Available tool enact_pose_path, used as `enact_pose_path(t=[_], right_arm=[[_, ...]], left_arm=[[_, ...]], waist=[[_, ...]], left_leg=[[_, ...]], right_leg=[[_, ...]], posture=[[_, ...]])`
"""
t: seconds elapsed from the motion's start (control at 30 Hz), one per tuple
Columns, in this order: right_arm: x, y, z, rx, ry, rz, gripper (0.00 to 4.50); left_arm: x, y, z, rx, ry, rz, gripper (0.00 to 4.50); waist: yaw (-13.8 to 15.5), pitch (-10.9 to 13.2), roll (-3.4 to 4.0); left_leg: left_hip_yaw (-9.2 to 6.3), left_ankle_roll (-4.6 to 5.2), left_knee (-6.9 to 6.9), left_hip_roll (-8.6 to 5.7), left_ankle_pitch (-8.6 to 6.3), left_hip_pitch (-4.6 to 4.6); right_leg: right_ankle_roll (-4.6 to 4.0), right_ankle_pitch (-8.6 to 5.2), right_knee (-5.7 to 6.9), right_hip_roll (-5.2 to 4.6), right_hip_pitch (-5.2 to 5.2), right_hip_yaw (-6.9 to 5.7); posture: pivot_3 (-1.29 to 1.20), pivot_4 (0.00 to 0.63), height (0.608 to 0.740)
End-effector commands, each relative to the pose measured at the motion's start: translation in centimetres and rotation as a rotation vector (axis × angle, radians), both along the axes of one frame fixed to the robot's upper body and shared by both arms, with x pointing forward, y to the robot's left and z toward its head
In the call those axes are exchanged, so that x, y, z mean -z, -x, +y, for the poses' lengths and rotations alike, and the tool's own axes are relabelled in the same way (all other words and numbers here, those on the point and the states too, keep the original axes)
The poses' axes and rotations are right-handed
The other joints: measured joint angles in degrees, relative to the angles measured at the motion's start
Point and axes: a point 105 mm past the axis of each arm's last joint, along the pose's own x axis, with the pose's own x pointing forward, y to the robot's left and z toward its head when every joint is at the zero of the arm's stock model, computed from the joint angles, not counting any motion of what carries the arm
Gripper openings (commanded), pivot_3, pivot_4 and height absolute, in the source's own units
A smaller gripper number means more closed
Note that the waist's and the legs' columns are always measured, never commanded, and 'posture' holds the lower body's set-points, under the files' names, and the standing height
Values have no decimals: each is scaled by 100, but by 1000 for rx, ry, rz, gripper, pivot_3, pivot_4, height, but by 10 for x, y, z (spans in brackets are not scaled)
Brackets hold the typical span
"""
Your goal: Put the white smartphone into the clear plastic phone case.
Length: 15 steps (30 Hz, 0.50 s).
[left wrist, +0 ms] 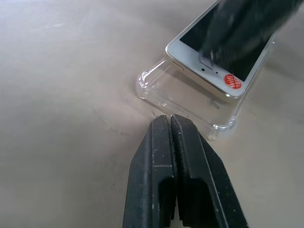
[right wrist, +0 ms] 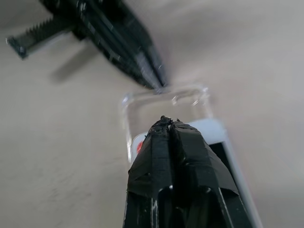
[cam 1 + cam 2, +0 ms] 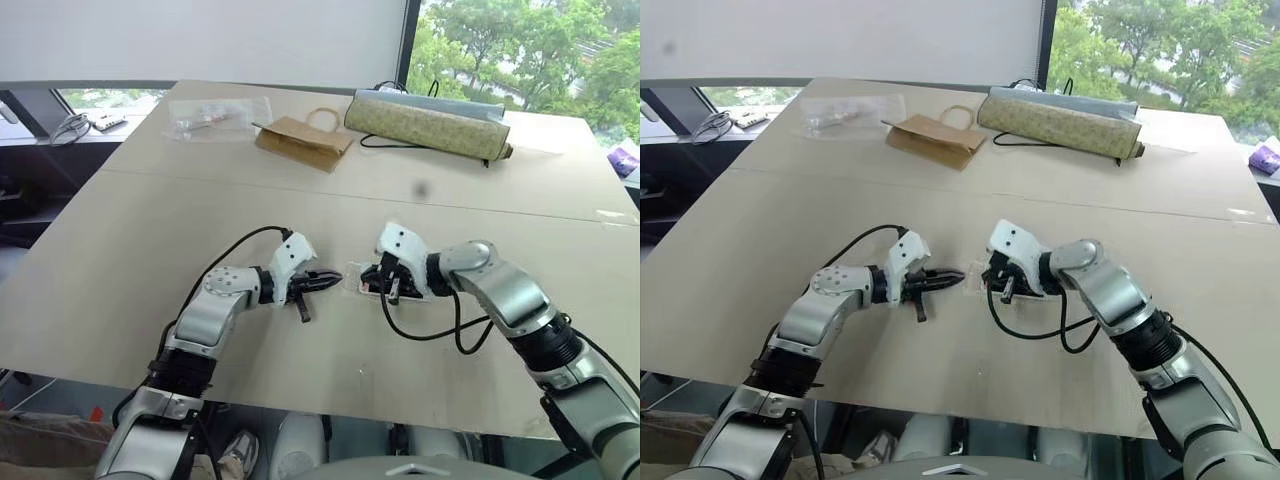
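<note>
The clear plastic phone case lies flat on the counter. The white smartphone rests tilted, 1 end raised above the case's open end. The left claw, fingers pressed together, touches the case's end wall. The right claw, fingers together, moves just above the smartphone's screen.
</note>
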Motion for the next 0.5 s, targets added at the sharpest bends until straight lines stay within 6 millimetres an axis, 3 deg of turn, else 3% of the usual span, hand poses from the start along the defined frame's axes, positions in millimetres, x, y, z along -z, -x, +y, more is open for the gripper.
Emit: enact_pose_path(t=[0.03,0.23,0.5], right_arm=[[-29,-20,-3,70,-18,-112,0],[-13,-43,-15,129,150,-172,0],[-1,-26,-17,4,214,-104,0]], left_arm=[[-5,1,-6,17,0,-24,88],[-5,0,-6,13,1,-27,88],[-3,3,-5,8,1,-26,88]], waist=[[0,1,0],[4,3,2],[0,23,19]], left_leg=[[0,0,-1,0,0,0],[7,-2,-11,-1,1,-3],[7,-2,-12,-2,1,-4]], right_leg=[[0,0,0,0,-2,0],[0,0,-8,0,-6,1],[1,0,-7,0,-8,3]], posture=[[0,150,740],[0,150,740],[0,150,740]])
